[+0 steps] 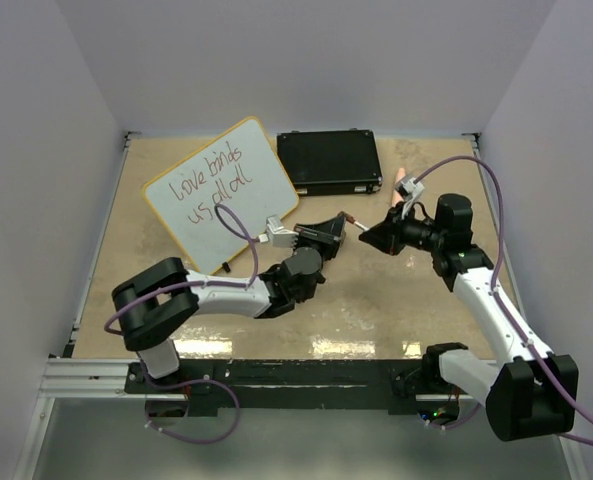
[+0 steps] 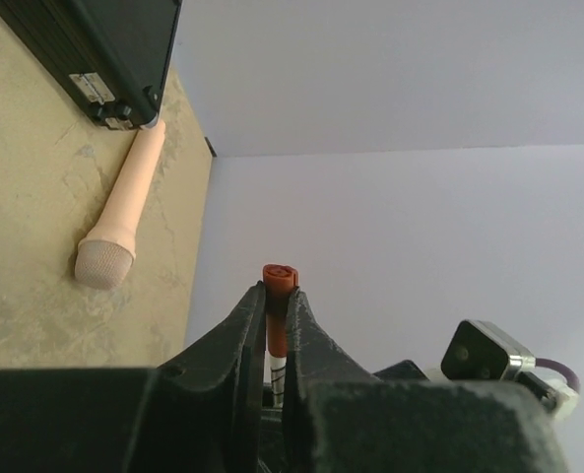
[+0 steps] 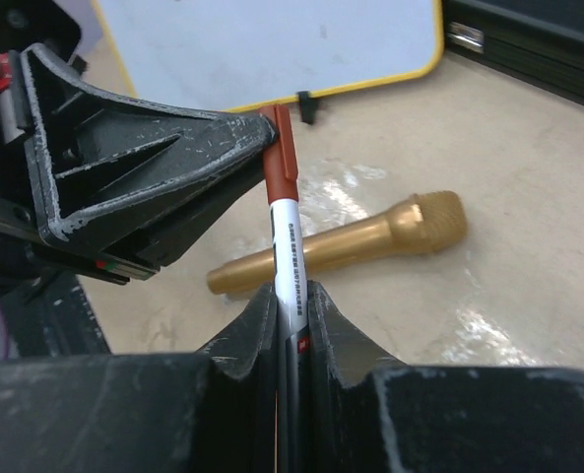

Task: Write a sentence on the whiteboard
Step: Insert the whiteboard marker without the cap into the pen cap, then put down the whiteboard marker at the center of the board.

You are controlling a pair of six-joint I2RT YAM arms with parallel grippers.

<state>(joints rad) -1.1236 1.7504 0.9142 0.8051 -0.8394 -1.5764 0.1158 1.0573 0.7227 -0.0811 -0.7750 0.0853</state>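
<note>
whiteboard [image 1: 266, 175]: far-left part of the table, sentence [image 1: 211, 185] on it
left gripper [image 2: 280, 296]: fingers pinched narrow on red cap [image 2: 280, 277]
right gripper [image 3: 292, 305]: fingers clamped on marker [image 3: 290, 246] barrel, mid-table
risk: arms misaligned, so the cap jams or the marker slips and drops near the microphone [image 3: 341, 241]

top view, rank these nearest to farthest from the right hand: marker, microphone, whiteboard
1. red-capped white marker: gripped in the right hand, pointing left.
2. peach plastic microphone: just behind it, near the right edge.
3. yellow-framed white whiteboard: far left.
</note>
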